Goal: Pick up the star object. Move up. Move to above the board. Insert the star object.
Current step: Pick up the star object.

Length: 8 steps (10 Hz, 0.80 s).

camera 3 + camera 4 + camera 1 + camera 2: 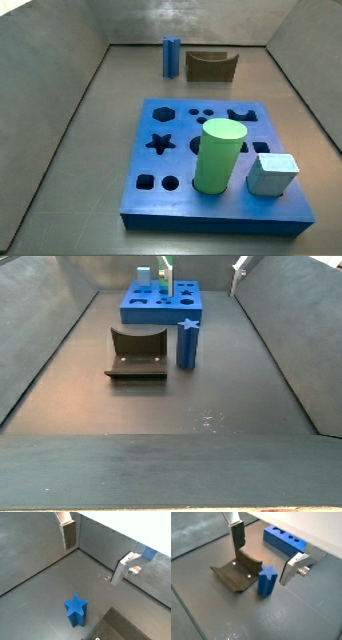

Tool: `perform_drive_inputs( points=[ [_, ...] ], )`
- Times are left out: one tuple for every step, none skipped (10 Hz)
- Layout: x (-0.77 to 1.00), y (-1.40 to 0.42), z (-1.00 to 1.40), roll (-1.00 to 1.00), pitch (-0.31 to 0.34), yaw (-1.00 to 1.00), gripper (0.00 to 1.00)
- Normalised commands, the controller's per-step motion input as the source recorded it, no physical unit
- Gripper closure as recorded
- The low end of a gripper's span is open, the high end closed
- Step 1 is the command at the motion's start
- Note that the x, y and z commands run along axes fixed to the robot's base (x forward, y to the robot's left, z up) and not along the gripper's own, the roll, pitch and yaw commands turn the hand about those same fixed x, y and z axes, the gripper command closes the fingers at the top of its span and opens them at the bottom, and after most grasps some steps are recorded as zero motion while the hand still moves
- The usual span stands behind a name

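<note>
With fingers spread wide and holding nothing, the gripper [264, 549] hangs above the star object [267, 581], which stands upright on the floor just beside the fixture [238, 573], well apart from the board [214, 165]; a clean pick likely means descending centred, clear of the fixture.

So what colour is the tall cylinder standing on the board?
Green cylinder, clearest in a side view, on the blue board; the gripper is away, above the star object.
</note>
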Motion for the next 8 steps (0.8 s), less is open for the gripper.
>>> perform_drive_inputs(
  points=[
    [-0.16,-0.06,-0.46,-0.13,0.0,0.01,0.0],
    [-0.03,-0.25,-0.43,0.0,-0.04,0.0,0.0],
    [-0.01,-0.36,-0.51,0.0,-0.159,0.0,0.0],
    [0.03,-0.41,-0.57,0.0,-0.101,0.0,0.0],
    [0.32,-0.22,-0.59,0.0,-0.076,0.07,0.0],
    [0.41,-0.17,-0.64,0.06,-0.064,0.17,0.0],
    [0.39,-0.13,-0.6,0.08,-0.053,0.25,0.0],
    [0.29,-0.13,-0.49,0.08,-0.06,0.3,0.0]
  ],
)
